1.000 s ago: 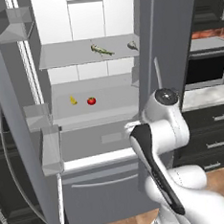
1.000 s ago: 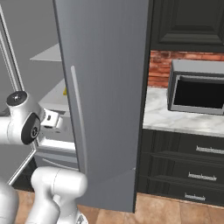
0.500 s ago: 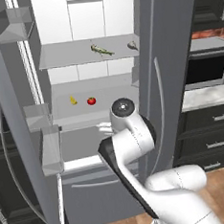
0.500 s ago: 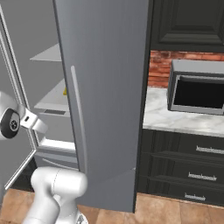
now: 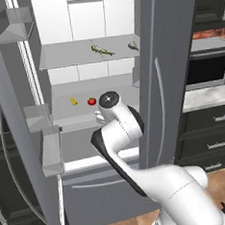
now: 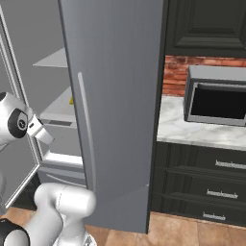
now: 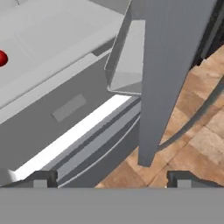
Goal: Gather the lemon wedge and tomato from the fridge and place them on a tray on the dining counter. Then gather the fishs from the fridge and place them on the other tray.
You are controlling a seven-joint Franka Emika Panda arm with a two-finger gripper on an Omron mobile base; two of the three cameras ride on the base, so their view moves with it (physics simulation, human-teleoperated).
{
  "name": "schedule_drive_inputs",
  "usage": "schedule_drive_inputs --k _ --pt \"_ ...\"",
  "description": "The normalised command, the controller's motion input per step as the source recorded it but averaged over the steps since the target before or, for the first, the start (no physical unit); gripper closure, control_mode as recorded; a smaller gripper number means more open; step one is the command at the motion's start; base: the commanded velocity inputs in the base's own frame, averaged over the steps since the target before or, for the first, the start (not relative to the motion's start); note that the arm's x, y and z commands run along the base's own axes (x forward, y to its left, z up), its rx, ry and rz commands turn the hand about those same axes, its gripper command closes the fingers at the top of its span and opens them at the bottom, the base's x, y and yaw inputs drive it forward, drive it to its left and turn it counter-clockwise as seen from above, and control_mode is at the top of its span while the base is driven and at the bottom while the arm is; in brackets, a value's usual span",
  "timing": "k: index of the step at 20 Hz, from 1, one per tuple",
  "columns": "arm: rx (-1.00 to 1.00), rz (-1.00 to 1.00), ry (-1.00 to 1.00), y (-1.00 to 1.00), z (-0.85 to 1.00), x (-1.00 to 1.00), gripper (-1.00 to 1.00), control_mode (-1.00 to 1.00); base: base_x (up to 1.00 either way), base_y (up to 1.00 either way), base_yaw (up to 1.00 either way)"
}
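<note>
The fridge (image 5: 155, 81) stands with both doors open. On its lower shelf lie the lemon wedge (image 5: 73, 101) and the tomato (image 5: 91, 101), near each other, the wedge to the left. On the upper shelf lies one fish (image 5: 102, 50), olive-tan, and to the right of it, at the edge of the right door, a second grey fish (image 5: 133, 46) which is partly hidden, so I am not sure of its shape.

The arm is bent in front of the fridge, its wrist just before the lower shelf. The gripper (image 7: 111, 178) points down at the bottom drawer (image 7: 74, 144) and the wooden floor (image 7: 205, 131). Its jaws stand wide apart and nothing is between them. In the hand view the tomato (image 7: 2, 58) shows at the far left edge, well apart from the fingertips (image 7: 41, 178).

To the right of the fridge a microwave (image 6: 216, 101) sits on a marble counter (image 6: 192, 132) over dark drawers.
</note>
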Motion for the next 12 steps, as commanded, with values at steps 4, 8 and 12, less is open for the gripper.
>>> schedule_drive_inputs --k 4,8,12 --pt "0.17 -0.38 -0.03 0.00 0.00 0.32 -1.00 -1.00 0.00 0.00 0.00" --pt "0.19 -0.41 -0.06 -0.01 -0.05 0.31 -1.00 -1.00 0.00 0.00 0.00" --pt "0.19 -0.40 -0.09 -0.04 -0.18 0.10 -1.00 -1.00 0.00 0.00 0.00"
